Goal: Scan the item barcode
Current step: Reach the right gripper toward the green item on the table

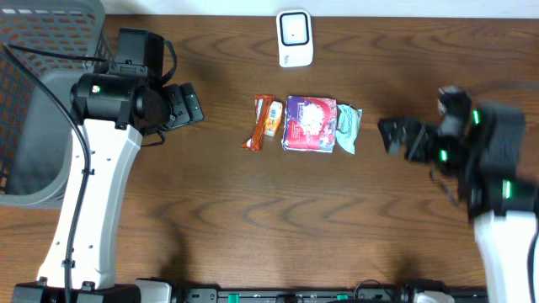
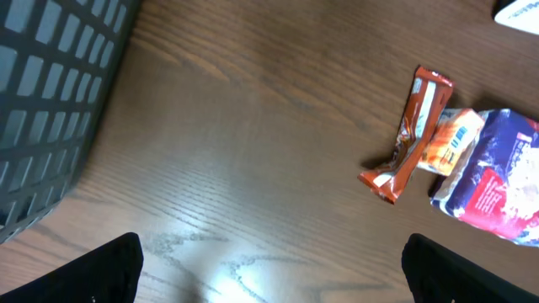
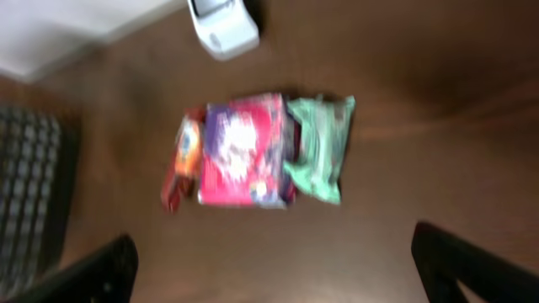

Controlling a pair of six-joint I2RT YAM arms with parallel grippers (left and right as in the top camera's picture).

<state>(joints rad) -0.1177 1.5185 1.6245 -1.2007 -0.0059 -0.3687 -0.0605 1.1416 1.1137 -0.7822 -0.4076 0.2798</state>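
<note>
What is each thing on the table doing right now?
Left arm: jaws open, empty.
Right arm: jaws open, empty.
Brown bar: lying flat.
Orange packet: flat, touching the bar.
Purple bag: lying flat.
Green packet: flat, against purple bag.
White scanner: lying apart, untouched.

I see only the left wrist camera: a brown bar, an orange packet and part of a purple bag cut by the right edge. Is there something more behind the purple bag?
Observer: Yes, a green packet lies against the purple bag, on the side away from the brown bar.
Operator: Where is the scanner? I see only a white corner.
Observer: It lies alone, apart from the packets, above the purple bag in the overhead picture.
Operator: Does the right pincer hold anything?
Observer: No, it is open and empty, beside the green packet without touching it.
</note>
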